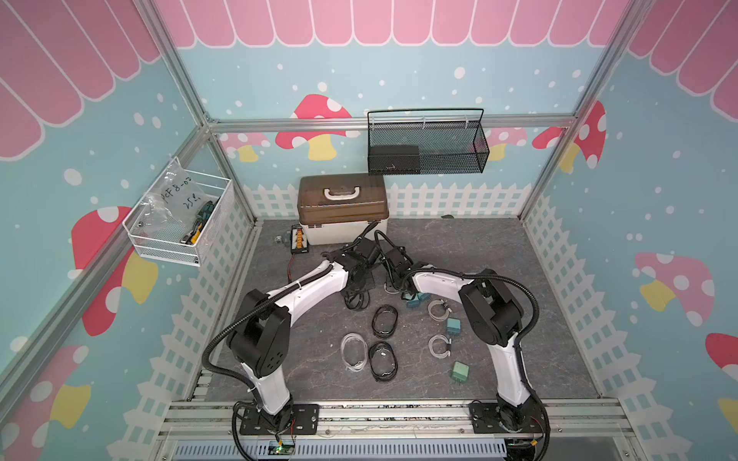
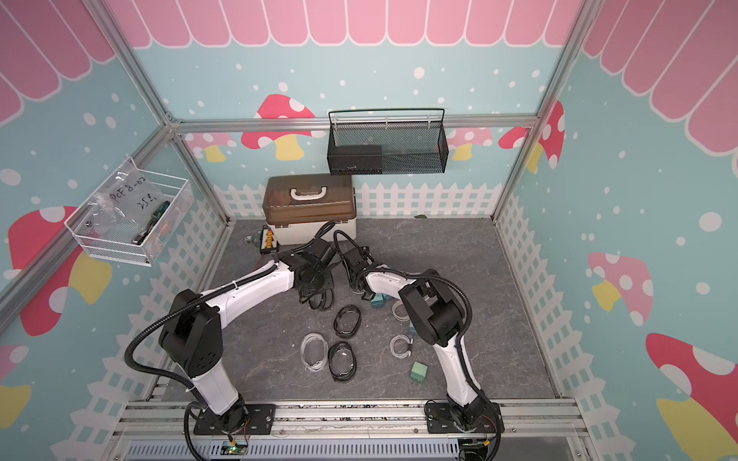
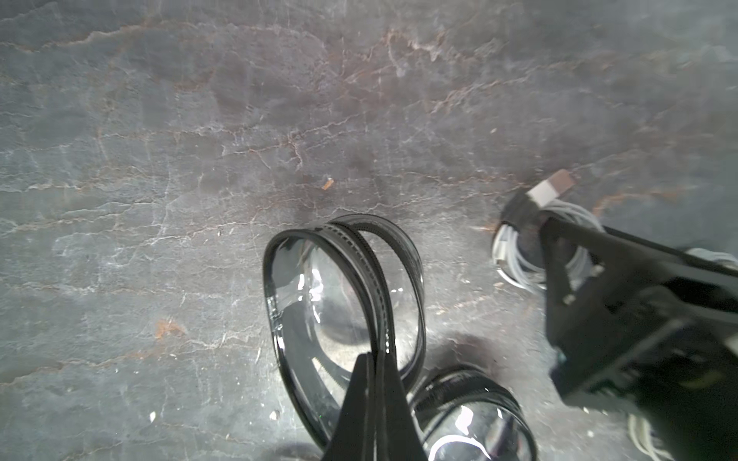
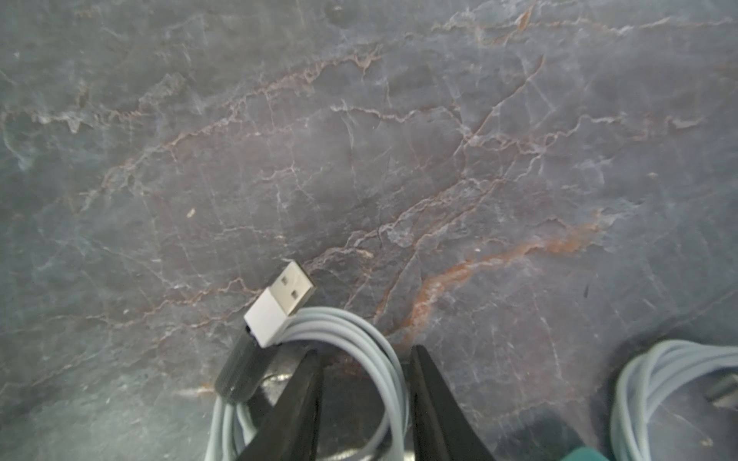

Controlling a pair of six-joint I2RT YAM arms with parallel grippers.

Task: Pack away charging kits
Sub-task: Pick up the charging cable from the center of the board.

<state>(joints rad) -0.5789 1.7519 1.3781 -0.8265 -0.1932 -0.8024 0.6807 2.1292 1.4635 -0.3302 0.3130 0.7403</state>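
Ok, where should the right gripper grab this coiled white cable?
Pinch the coiled white cable across its bundled arc beside the black tie, from straight above. It lies flat on the table, the right gripper straddles that arc with open jaws, and the USB plug juts out loose.

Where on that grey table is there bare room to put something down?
The far right stretch of the tabletop, beside the brown-lidded box, is bare. The middle is crowded: pouches, coiled cables, green adapters.
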